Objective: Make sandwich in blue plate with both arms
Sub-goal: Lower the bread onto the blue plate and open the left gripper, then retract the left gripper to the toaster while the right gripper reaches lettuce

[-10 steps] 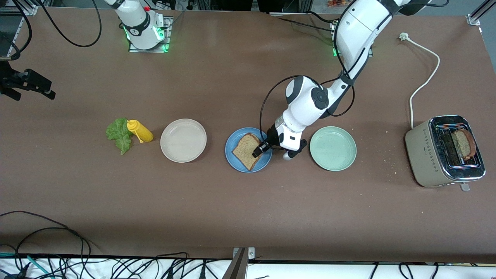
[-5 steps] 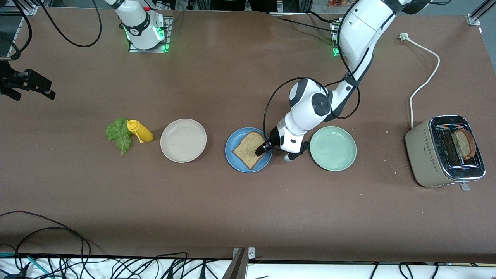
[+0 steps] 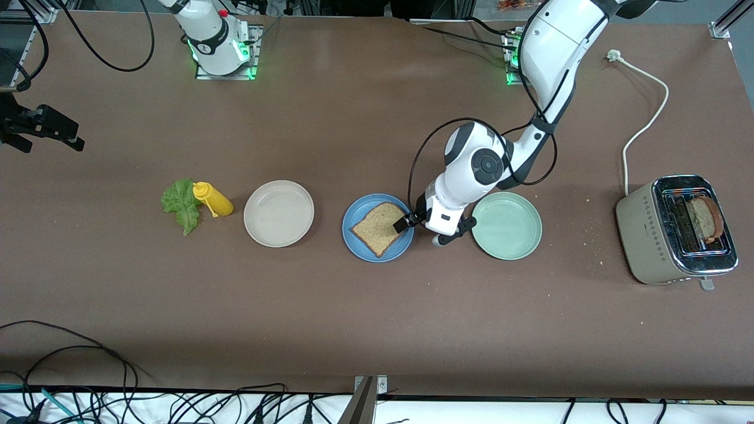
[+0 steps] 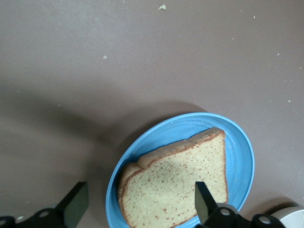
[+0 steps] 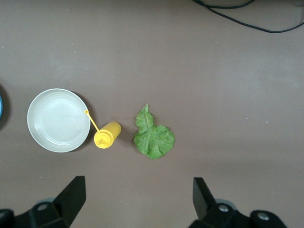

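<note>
Currently, in the front view, the blue plate [image 3: 360, 247] sits mid-table between the beige plate [image 3: 278, 213] and the mint-green plate [image 3: 506, 225]. One slice of bread [image 3: 377, 228] lies flat on it. The left gripper [image 3: 406, 222] is low over the plate's edge toward the left arm's end of the table, its fingers spread apart with nothing between them. The left arm reaches down to it from its base at the top of this view. Toward the right arm's end lie a lettuce leaf [image 3: 180, 205] and, close to it, a yellow squeeze bottle [image 3: 213, 199] standing upright, just beside the beige plate. A toaster [image 3: 675, 230] stands at the left arm's end with a second slice of bread [image 3: 705, 218] in one slot; its white cord [image 3: 645, 115] runs away from the camera. The right gripper is visible at the edge of this view; that arm's base [image 3: 219, 41] also shows.

Left wrist view: the left gripper [image 4: 137, 202] has both fingers wide apart, clear of the bread [image 4: 178, 187], which rests inside the plate [image 4: 240, 156]. One finger overlaps the slice's edge in the picture; contact cannot be confirmed.

Right wrist view: the right gripper [image 5: 137, 197] hangs high over the table, fingers spread and empty, the arm waiting. Below it are the lettuce [image 5: 153, 135], the bottle [image 5: 106, 135] and the beige plate [image 5: 58, 120].
</note>
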`<move>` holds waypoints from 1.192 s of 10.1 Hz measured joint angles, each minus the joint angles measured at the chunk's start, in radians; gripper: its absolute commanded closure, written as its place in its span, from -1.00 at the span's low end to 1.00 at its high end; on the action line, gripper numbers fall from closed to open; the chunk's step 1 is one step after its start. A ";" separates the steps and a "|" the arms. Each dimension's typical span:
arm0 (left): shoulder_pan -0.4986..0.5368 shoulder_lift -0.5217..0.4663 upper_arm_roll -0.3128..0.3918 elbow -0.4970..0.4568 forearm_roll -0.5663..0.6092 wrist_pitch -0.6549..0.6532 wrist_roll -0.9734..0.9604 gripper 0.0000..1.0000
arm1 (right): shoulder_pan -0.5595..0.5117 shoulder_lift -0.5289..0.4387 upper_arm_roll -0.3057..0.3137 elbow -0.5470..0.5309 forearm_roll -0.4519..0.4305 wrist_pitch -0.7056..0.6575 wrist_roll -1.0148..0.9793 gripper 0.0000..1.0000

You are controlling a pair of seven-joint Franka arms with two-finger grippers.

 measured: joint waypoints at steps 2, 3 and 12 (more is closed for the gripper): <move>0.010 -0.048 0.029 0.018 0.000 -0.120 0.000 -1.00 | 0.000 0.000 0.000 0.000 0.000 0.000 0.000 -1.00; 0.038 -0.095 0.040 0.026 0.004 -0.212 0.000 -1.00 | 0.001 0.000 0.001 0.000 0.000 0.000 0.000 -1.00; 0.471 -0.406 0.052 0.182 0.225 -0.847 0.300 -1.00 | 0.016 0.031 0.025 -0.002 0.001 -0.003 -0.014 -1.00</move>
